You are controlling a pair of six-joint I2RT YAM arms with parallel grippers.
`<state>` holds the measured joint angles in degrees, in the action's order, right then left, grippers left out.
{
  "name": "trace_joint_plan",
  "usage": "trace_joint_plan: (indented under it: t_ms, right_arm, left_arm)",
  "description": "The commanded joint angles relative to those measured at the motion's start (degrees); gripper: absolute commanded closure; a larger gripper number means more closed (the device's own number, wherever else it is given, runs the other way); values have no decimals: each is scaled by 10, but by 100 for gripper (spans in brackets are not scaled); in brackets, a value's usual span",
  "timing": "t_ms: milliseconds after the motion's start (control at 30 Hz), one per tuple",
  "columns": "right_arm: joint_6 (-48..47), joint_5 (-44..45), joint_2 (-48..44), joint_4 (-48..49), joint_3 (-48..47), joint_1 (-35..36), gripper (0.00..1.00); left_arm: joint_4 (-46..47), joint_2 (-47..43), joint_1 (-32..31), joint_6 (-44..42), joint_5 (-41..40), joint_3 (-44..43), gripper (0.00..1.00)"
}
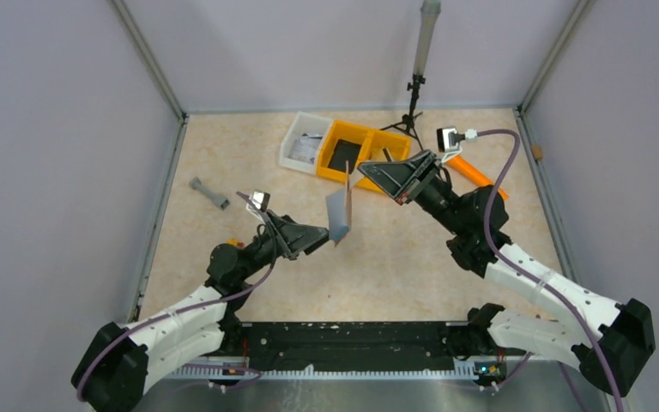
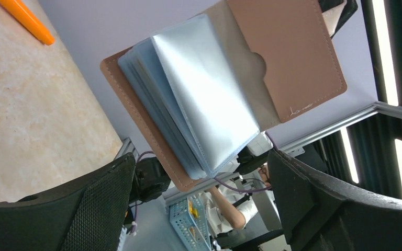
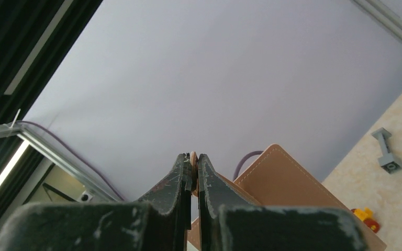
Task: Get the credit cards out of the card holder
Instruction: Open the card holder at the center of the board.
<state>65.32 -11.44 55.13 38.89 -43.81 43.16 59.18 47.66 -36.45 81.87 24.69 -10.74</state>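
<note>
Aloft, right claw [image 3: 193,163] pinches card holder [image 2: 293,63].

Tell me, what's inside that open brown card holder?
The card holder is open, showing a fan of pale blue-grey sleeves. No card shows. Anything tucked between the sleeves is covered, so I can't tell.

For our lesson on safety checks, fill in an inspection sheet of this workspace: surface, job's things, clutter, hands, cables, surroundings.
Surface: beige table, speckled.
Job's things: card holder held in the air, open, pale sleeves fanned; credit cards not made out.
Clutter: yellow bins, white bin, grey part, orange stick, tripod.
Hands: right hand pinches the holder's cover; left hand open near its lower edge.
Cables: purple cables along both arms.
Surroundings: grey walls, metal frame.
</note>
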Motion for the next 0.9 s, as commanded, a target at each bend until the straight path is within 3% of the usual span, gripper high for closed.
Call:
trace_joint_plan:
  t_ms: [0, 133, 600, 867]
  right_arm:
    - [52, -21, 33, 113, -43, 13, 100]
    - [59, -24, 57, 124, -60, 29, 100]
    - [65, -13, 69, 109, -100, 37, 100]
    - [74, -14, 80, 120, -97, 43, 100]
  left_arm:
    - [43, 10, -2, 17, -19, -25, 1]
    - [110, 38, -1, 43, -24, -34, 1]
    - [120, 83, -2, 24, -37, -62, 1]
    - [263, 158, -1, 68, -22, -95, 1]
